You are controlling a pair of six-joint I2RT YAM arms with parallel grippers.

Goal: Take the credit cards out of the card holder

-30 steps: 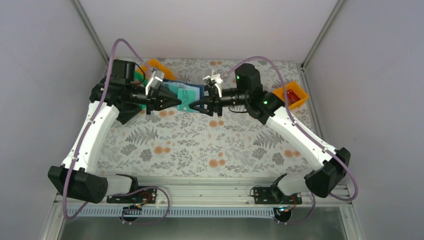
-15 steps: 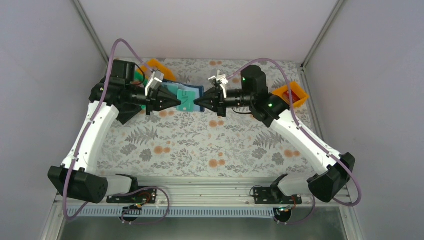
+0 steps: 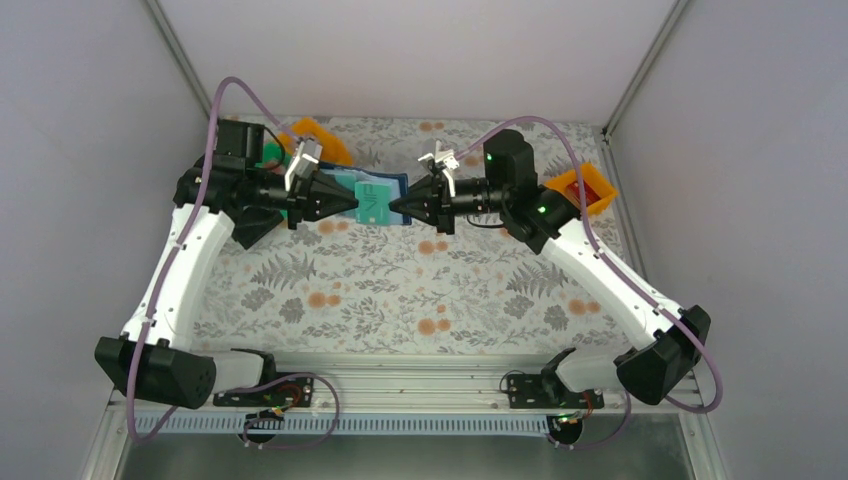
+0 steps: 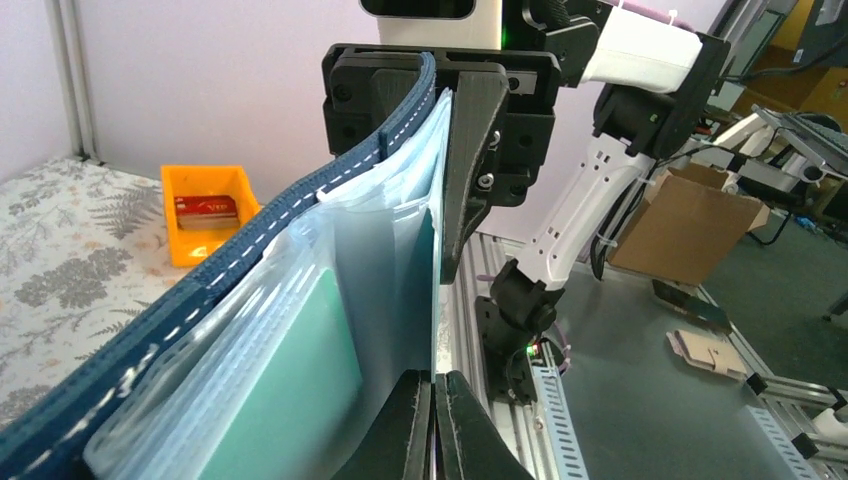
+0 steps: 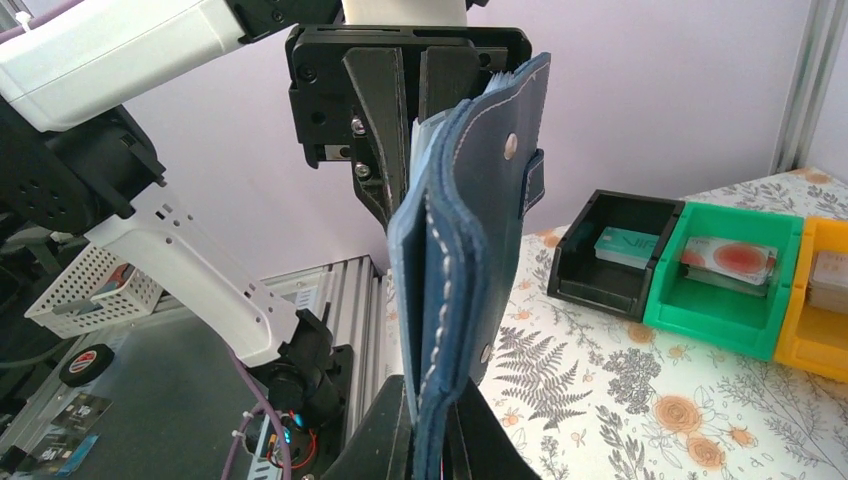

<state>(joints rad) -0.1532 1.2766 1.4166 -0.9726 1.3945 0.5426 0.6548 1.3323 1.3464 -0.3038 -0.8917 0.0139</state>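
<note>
Upper centre, left gripper [image 3: 354,203] and right gripper [image 3: 393,207] both clench the holder [image 5: 480,230]; pulling apart could tear its sleeves [image 4: 400,230] or spill cards [image 4: 290,400].

Black bin [image 5: 600,292], green bin [image 5: 712,322], orange bin [image 5: 812,352]

The desk [image 3: 400,290] has a top printed with grey ferns and orange blossoms. At its far left a black bin [image 5: 612,255], a green bin [image 5: 722,290] and an orange bin [image 5: 822,305] stand side by side, touching. A lone orange bin [image 3: 585,192] sits near the right edge.
</note>
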